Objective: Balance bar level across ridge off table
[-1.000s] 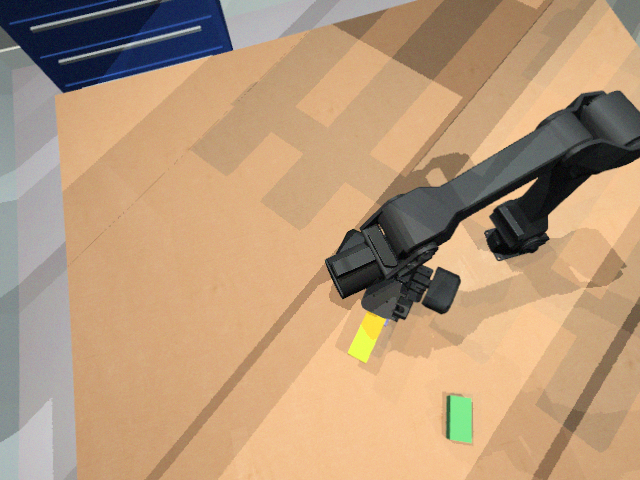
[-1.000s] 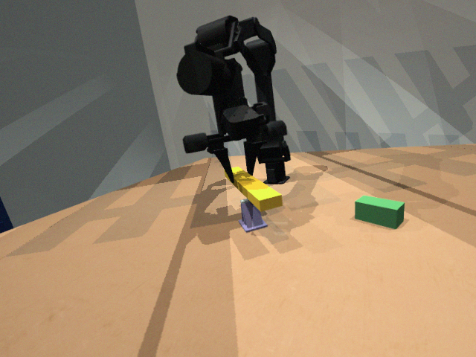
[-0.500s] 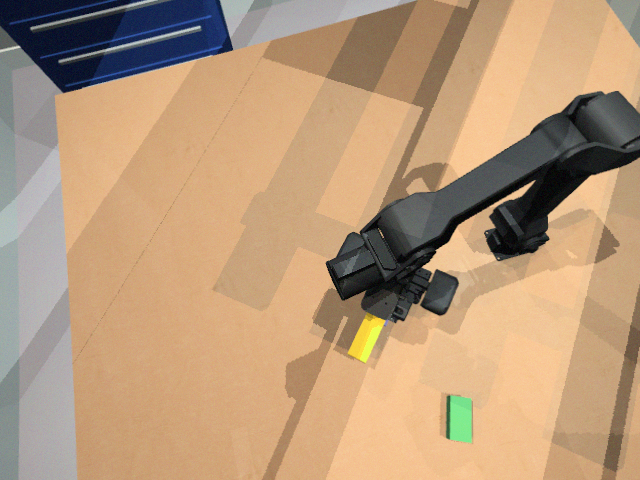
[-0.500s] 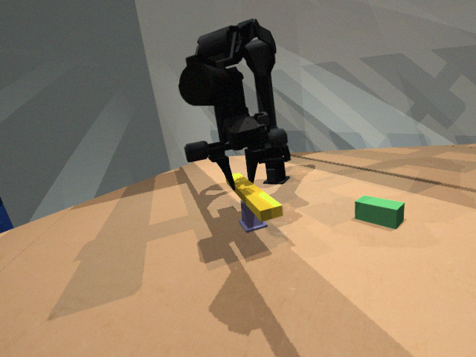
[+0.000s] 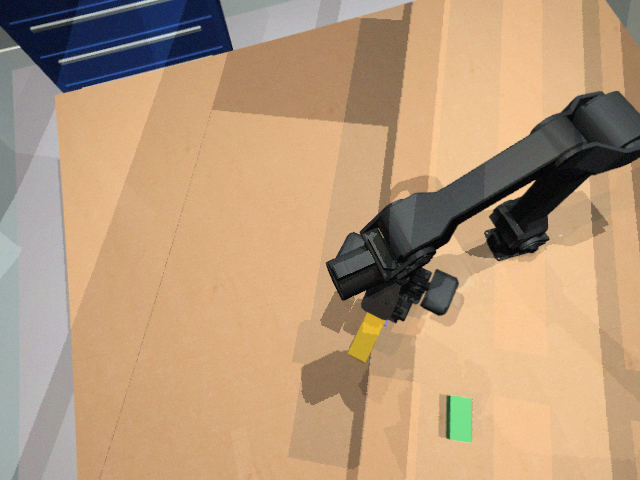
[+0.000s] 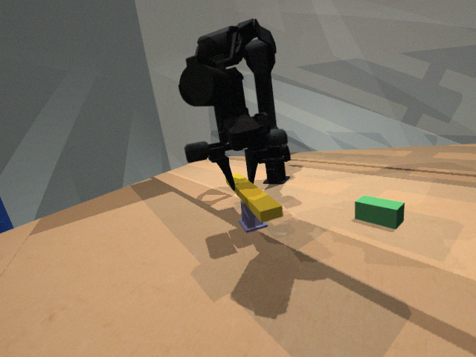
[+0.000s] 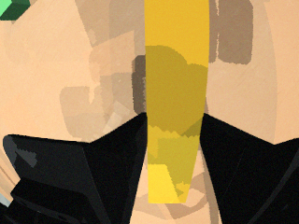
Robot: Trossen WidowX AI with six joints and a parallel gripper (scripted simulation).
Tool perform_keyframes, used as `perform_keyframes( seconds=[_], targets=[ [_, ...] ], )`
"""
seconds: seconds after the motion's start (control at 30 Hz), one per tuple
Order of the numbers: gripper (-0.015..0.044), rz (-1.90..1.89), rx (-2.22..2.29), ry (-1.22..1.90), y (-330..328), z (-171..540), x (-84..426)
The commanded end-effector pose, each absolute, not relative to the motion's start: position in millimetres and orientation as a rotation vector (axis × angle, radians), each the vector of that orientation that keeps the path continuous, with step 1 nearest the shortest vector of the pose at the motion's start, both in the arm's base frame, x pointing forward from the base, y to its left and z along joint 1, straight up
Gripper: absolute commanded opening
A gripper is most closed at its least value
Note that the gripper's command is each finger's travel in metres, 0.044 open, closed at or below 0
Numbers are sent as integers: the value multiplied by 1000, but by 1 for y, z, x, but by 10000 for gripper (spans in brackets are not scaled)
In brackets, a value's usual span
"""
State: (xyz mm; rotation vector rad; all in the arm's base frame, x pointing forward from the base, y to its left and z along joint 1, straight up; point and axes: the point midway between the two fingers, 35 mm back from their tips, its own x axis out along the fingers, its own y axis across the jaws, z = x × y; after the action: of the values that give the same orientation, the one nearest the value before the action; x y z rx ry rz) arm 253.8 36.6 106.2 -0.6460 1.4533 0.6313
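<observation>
The end effector [image 5: 388, 316] [image 6: 242, 185] [image 7: 174, 119] is pinching the yellow bar [image 5: 366, 338] [image 6: 255, 199] [image 7: 177, 93], one finger against each long side, near one end of it. In the top view, the bar is well in from the left edge of the desk [image 5: 206, 258] [image 6: 115, 268] [image 7: 262, 93] and well apart from its upper left corner, slanting with its free end pointing down and left. The exterior view shows that free end raised above the desk

The purple ridge [image 5: 386, 322] [image 6: 248, 219] stands upright on its flat foot beneath the bar, which hides its top, so I cannot tell whether the two touch. From above, only a small bit of the ridge peeks out beside the bar

A green block [image 5: 460, 419] [image 6: 378, 212] [image 7: 11, 9] lies on the desk, apart from the bar and farther from the left edge. The black arm [image 5: 496, 175] [image 6: 265, 84] reaches in from the right in the top view, its gripping end pointing down at the desk. A blue cabinet [image 5: 129, 41] [image 6: 4, 219] with pale handles is just beside the upper edge of the desk, by the upper left corner
</observation>
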Motion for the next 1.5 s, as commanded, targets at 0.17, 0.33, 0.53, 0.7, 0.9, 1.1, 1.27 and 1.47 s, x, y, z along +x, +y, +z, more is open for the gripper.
perform_keyframes(
  seconds=[0.17, 0.33, 0.53, 0.7, 0.9, 1.1, 1.27, 1.47],
  targets=[
    [0, 633, -644, 1450, 37, 105, 254],
    [0, 633, -644, 1450, 37, 105, 254],
    [0, 633, -644, 1450, 37, 104, 254],
    [0, 633, -644, 1450, 37, 104, 254],
    [0, 633, -644, 1450, 37, 103, 254],
    [0, 633, -644, 1450, 37, 103, 254],
    [0, 633, -644, 1450, 37, 103, 254],
    [0, 633, -644, 1450, 37, 102, 254]
  ],
)
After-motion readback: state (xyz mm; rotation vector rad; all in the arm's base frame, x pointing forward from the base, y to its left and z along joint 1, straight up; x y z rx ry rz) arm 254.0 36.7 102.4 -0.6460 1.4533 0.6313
